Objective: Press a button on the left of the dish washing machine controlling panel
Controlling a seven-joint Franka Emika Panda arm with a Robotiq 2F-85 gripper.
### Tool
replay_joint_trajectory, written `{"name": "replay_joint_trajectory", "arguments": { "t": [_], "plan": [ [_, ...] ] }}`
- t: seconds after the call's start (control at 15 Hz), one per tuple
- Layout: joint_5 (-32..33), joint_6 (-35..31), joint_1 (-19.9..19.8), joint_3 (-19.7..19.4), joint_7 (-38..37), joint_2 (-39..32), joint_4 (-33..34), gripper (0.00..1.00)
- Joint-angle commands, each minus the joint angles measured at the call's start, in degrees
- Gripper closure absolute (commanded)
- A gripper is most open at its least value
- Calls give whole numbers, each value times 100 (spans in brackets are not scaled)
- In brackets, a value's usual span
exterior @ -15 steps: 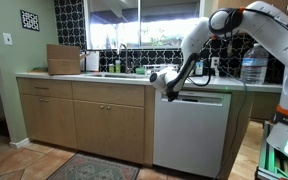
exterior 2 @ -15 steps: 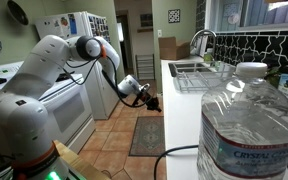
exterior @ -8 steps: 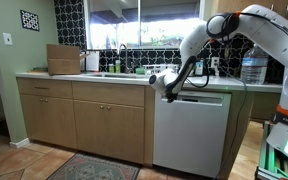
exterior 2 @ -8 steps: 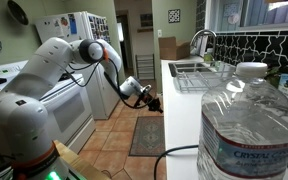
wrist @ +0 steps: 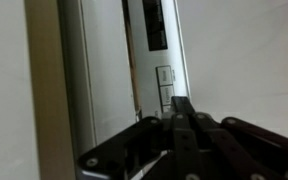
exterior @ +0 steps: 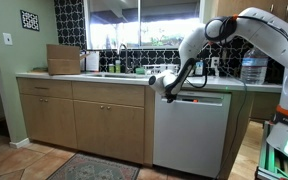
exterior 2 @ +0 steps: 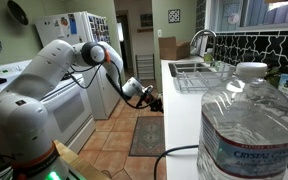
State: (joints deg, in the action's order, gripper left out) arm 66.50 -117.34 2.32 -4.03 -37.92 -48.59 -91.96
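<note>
Appliance: the dish washing machine (exterior: 191, 135) stands under the countertop (exterior: 79, 77), to the right of the tan wooden cabinets (exterior: 84, 120).
Panel: the controlling panel (exterior: 206, 98) is the thin white strip across the machine's upper edge.
Pincer place: the gripper (exterior: 169, 93) is at the left end of that strip, pointing into the machine's front; in an exterior view it (exterior 2: 155, 102) meets the front just below the counter edge.
Pincer state: in the wrist view the gripper (wrist: 182, 104) has its fingers drawn together with nothing between them.
Buttons: two small square buttons (wrist: 165, 75) sit one after the other beside a dark display window (wrist: 154, 25); the fingertips overlap the nearer one. Whether the tip is pressing it cannot be told.
Arm: the white arm (exterior: 254, 25) reaches in from the right and bends down to the panel.
Counter items: a sink faucet (exterior: 121, 52), a cardboard box (exterior: 64, 58) to the far left, and a water bottle (exterior: 252, 68) to the right.
Floor: a patterned rug (exterior: 79, 168) lies in front of the cabinets.
</note>
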Motion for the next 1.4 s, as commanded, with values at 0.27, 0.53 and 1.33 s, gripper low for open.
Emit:
{"name": "replay_joint_trajectory", "arguments": {
  "t": [0.27,0.53,1.33],
  "plan": [
    [-159,146,-6,-66,356,-342,441,100],
    [-263,185,-25,-63,607,-407,544,100],
    [-805,133,-154,-187,1239,-650,958,100]
  ]
}}
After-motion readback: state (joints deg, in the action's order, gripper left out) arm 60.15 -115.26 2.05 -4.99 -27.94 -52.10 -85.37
